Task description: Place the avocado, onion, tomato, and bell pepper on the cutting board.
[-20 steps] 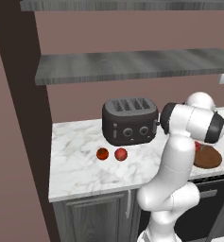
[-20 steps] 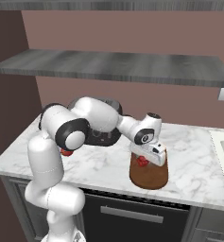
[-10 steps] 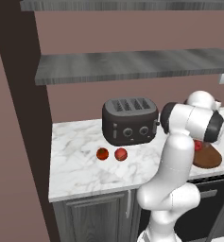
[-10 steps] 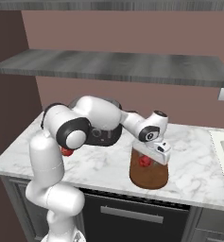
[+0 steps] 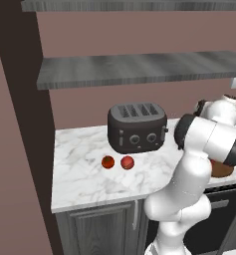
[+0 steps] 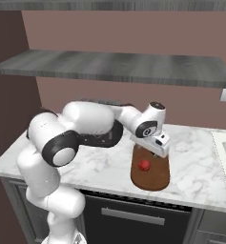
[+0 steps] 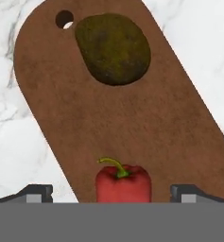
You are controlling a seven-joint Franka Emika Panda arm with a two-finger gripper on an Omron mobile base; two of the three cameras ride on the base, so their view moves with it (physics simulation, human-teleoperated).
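The gripper point(image 7: 111, 194), wide open and empty, has risen; red bell pepper point(image 7: 122, 183) now rests on the dark brown oval wooden cutting board point(image 7: 146, 118) near the olive-brown avocado point(image 7: 113, 48).

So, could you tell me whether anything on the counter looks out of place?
Nothing is askew. The avocado and bell pepper lie neatly on the cutting board; two red balls sit by the toaster, off the board.

Avocado point(image 7: 113, 48) and red bell pepper point(image 7: 122, 183) lying on brown cutting board point(image 7: 61, 118); two red balls point(image 5: 117, 162) on counter.
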